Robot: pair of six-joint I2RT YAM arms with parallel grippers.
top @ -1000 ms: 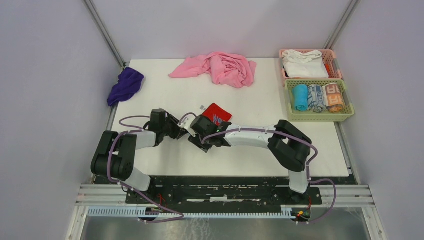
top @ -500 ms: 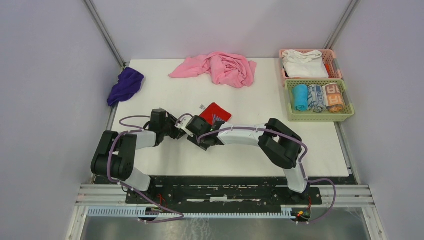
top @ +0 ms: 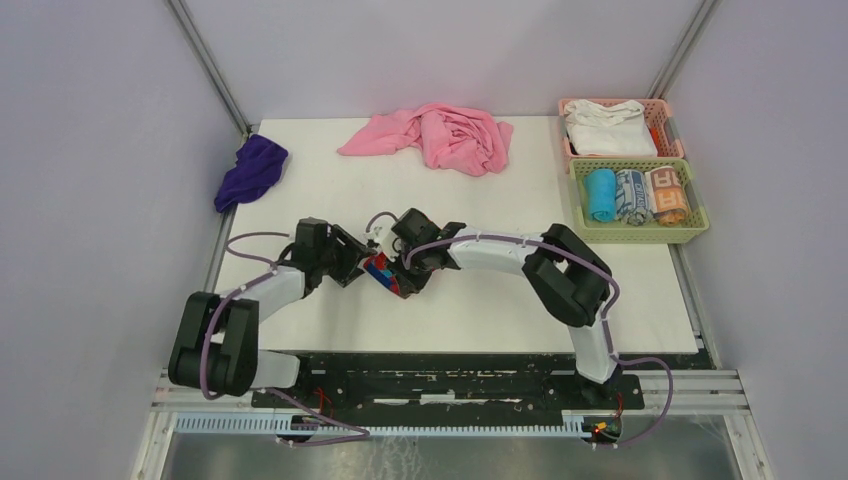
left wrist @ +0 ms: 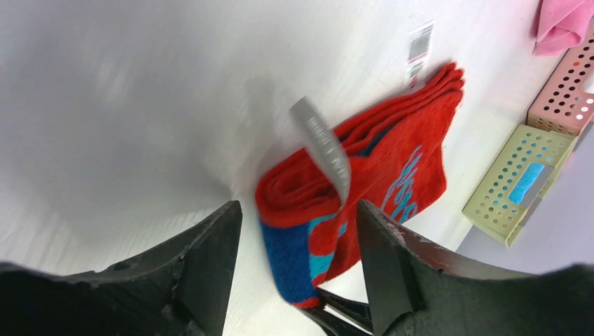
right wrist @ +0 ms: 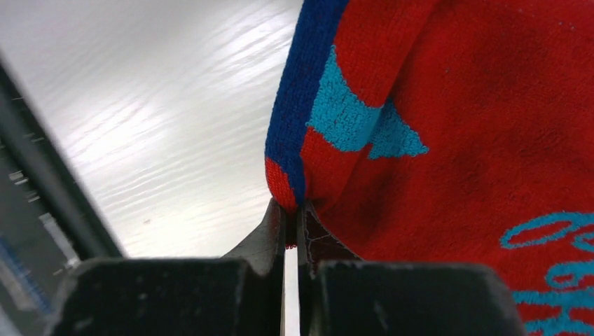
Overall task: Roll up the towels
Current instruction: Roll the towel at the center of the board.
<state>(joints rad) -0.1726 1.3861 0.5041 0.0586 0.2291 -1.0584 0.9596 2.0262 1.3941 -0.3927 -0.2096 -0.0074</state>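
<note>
A red towel with blue and teal pattern (top: 384, 272) lies bunched between my two grippers, left of the table's middle. In the left wrist view the towel (left wrist: 392, 168) is partly rolled, with a grey label (left wrist: 323, 143) hanging over the roll. My left gripper (top: 362, 266) is open, and its jaws straddle the rolled end (left wrist: 298, 210) without closing on it. My right gripper (top: 402, 282) is shut on the towel's blue-edged corner (right wrist: 291, 210). The rest of the towel (right wrist: 455, 126) drapes above the fingers.
A crumpled pink towel (top: 440, 135) lies at the back middle and a purple towel (top: 250, 170) at the back left edge. At the right stand a pink basket (top: 668, 128) with a white towel and a green basket (top: 640, 232) with rolled towels.
My right gripper has turned a little and closed on the red towel's corner. The towel's blue edge now shows between the grippers. The left gripper opened wider.
</note>
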